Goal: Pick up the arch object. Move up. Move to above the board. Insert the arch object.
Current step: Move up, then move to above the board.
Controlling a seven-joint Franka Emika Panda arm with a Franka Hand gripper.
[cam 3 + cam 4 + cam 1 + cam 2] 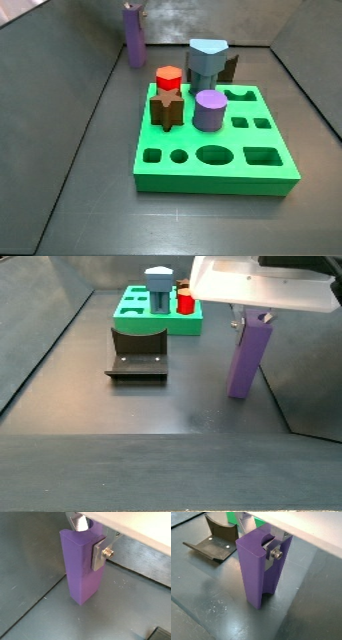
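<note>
The desk [147, 406] is a dark grey, faintly glossy sheet with a few pale specks, boxed in by low grey walls that show in both side views. One arch object [247, 354], a tall slim purple block, stands upright on this surface near a wall, well apart from the board [214, 170]; in a wrist view its lower face shows the arch cut-out [270, 592]. The tool [90, 539] is at the block's top end, its silver fingers [99, 554] pressed against the purple sides, so it is clenched on the arch object while the block's foot rests on the desk. There is one board, bright green, lying flat, with several open holes of differing shapes along its near edge in a side view. Standing in it are four pieces: one red block [168, 78], one brown star-like piece [167, 110], one round purple cylinder [209, 110] and one grey-blue pentagonal block [207, 62]. One dark L-shaped fixture [138, 354] sits on the desk between board and arch object.
</note>
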